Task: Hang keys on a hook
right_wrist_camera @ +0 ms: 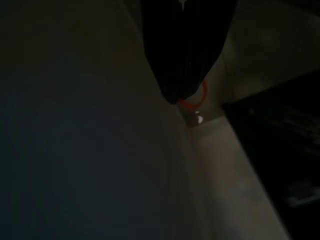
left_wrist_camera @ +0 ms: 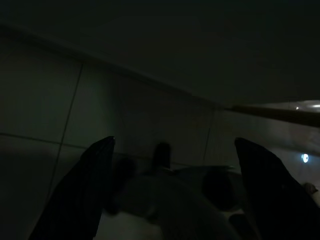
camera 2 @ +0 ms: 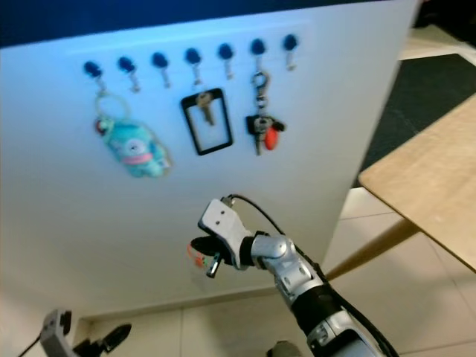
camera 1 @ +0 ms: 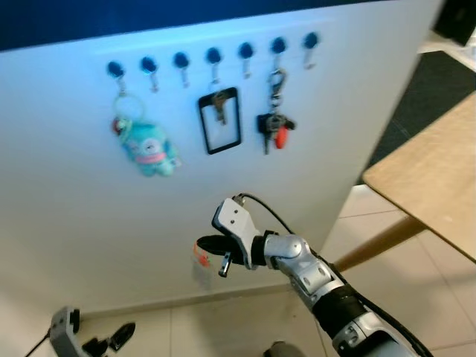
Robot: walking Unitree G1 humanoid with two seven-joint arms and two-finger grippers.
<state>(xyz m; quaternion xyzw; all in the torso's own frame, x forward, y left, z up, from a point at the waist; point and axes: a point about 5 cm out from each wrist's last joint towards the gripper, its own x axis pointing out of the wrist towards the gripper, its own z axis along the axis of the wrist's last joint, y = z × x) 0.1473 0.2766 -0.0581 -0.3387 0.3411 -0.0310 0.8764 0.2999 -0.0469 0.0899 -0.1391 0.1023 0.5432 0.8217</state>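
We find no brand, label or writing that can be read anywhere on the white board (camera 1: 89, 223) or on the things hanging from it.

Our right gripper (camera 1: 212, 249) is raised in front of the lower part of the board, well below the row of hooks (camera 1: 213, 57). Its two black fingers are pressed together on the keys (camera 1: 223, 264): a small pale shape hangs down from the fingertips, with a bit of orange-red ring beside it. In the right wrist view the fingers (right_wrist_camera: 185, 55) look closed into one dark shape, and the orange-red ring (right_wrist_camera: 192, 102) peeks out at their tip, close to the pale board.

Seven dark hooks run along the top of the board. From the left end, the first hook carries a teal plush toy (camera 1: 149, 149) on a ring. The fourth carries a black badge holder (camera 1: 220, 123) with a key in front of it. The sixth carries a bunch of keys with a red tag (camera 1: 275, 130) on a clip. The other hooks are bare.

To the right stands a wooden table (camera 1: 439, 178), with a dark mat (camera 1: 439, 82) behind it on the tiled floor (camera 1: 387, 245).

Our left gripper (camera 1: 111, 338) hangs low near the floor; in its dim wrist view its fingers (left_wrist_camera: 85, 195) stand wide apart
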